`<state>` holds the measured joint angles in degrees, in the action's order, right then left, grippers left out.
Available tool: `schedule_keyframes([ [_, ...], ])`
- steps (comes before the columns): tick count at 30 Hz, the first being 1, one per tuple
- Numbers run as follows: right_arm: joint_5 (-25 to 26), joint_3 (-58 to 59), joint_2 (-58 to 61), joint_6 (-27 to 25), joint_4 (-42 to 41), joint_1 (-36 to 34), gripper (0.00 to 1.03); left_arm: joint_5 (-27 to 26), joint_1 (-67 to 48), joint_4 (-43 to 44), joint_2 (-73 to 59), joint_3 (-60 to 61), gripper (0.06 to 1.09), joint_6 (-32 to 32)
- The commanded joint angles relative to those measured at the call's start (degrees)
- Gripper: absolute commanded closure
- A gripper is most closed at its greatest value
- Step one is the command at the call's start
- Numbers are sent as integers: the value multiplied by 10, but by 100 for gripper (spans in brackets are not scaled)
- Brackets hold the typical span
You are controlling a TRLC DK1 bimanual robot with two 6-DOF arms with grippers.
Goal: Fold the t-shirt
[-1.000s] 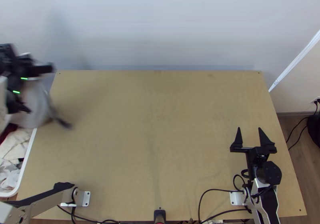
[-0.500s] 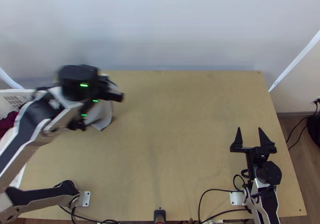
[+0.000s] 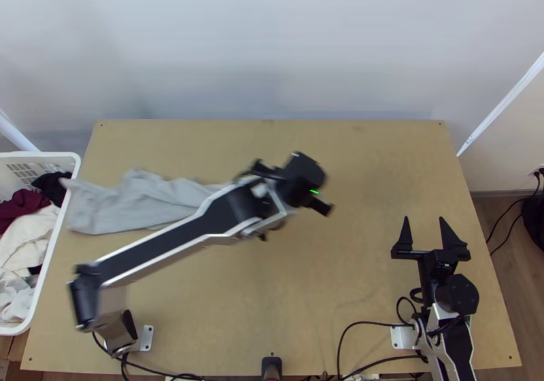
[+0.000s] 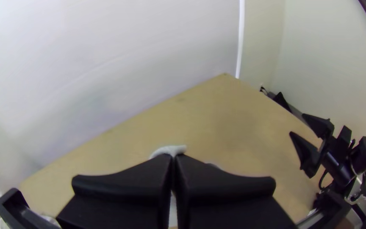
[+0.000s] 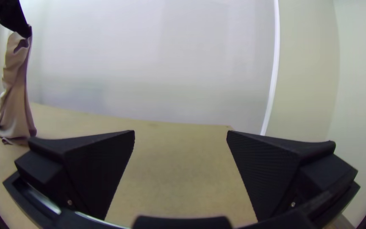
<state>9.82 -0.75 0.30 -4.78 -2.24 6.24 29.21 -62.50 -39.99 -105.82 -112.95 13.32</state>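
In the top view my left gripper (image 3: 314, 203) is over the middle of the table, with the light grey t-shirt (image 3: 146, 201) trailing from it toward the basket, bunched lengthwise. The left wrist view has my left gripper (image 4: 173, 159) shut on a bit of the shirt (image 4: 168, 150) that pokes out past the fingertips. From the right wrist view, the shirt (image 5: 17, 93) hangs from the other arm's gripper, its lower part by the table. At the table's right side my right gripper (image 3: 424, 222) stands open and holds nothing; in its wrist view the right gripper (image 5: 181, 133) has its fingers wide apart.
A white basket (image 3: 47, 282) holding dark red, black and white cloths stands against the table's left edge. Cables (image 3: 353, 326) lie along the near edge by the right arm's base. Bare wood of the table (image 3: 367, 170) stretches across the far right.
From the basket's side my left gripper has swung rightward to mid-table, drawing the t-shirt out across the left half of the table. The right arm has kept still.
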Motion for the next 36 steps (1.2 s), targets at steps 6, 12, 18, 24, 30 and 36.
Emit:
schedule_keyframes([
  [6,5,6,-4,-9,7,-3,4,-12,-54,54,-126,-163,105,21],
  [12,5,6,-4,-9,7,-3,4,-50,-74,141,-152,-163,76,24],
  [18,5,6,-4,-9,7,-3,4,-93,-68,143,-109,-159,9,24],
  [24,5,6,-4,-9,7,-3,4,-117,-10,4,-24,-155,9,22],
  [30,5,6,-4,-9,7,-3,4,-156,95,-27,108,-49,9,28],
  [36,5,6,-4,-9,7,-3,4,-156,215,-79,203,69,9,2],
])
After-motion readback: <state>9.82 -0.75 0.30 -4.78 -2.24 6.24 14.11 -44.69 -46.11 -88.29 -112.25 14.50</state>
